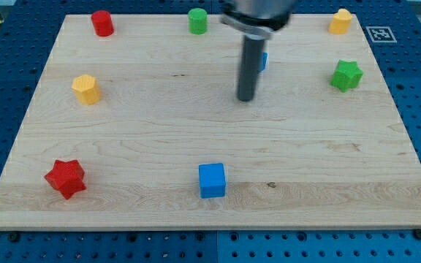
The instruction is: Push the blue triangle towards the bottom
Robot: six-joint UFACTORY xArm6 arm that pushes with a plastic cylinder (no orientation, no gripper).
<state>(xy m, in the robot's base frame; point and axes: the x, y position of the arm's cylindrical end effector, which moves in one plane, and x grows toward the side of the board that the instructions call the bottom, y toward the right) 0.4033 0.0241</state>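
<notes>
A blue block shows only as a thin sliver behind the right side of my rod near the view's top centre; its shape is mostly hidden. My tip rests on the board just below that block and slightly to its left. A blue cube sits well below my tip near the view's bottom edge.
A red cylinder and a green cylinder stand along the top edge, a yellow block at the top right. A green star is at the right, a yellow hexagonal block at the left, a red star at the bottom left.
</notes>
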